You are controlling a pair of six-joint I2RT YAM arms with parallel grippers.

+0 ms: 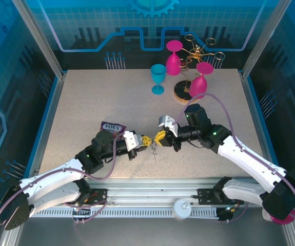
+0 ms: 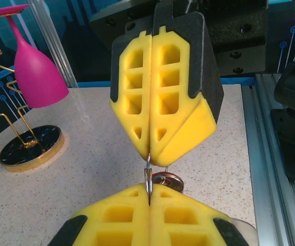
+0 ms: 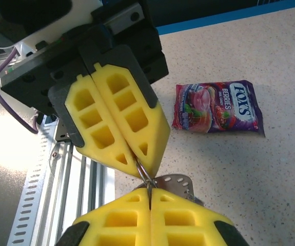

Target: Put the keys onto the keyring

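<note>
A speckled beige table (image 1: 85, 102) sits inside blue walls. Above the near middle of the table, a thin silver wire ring (image 2: 148, 177) (image 3: 144, 173) is held off the top. It is very small and stands on its edge. Just below it is a flat silver metal key piece (image 2: 169, 180) (image 3: 177, 183). I cannot tell if the two are joined.

The two arms reach in low from the near corners and meet tip to tip. The left gripper (image 1: 146, 139) (image 3: 137, 159) has its yellow pads pressed together on the ring. The right gripper (image 1: 159, 137) (image 2: 150, 151) pinches the same ring from the other side.

There is one purple sweet packet (image 1: 112, 126) just behind the left gripper. At the back are one teal plastic goblet (image 1: 158, 77), two pink plastic goblets (image 1: 174, 59) and one gold wire rack (image 1: 198, 54).
</note>
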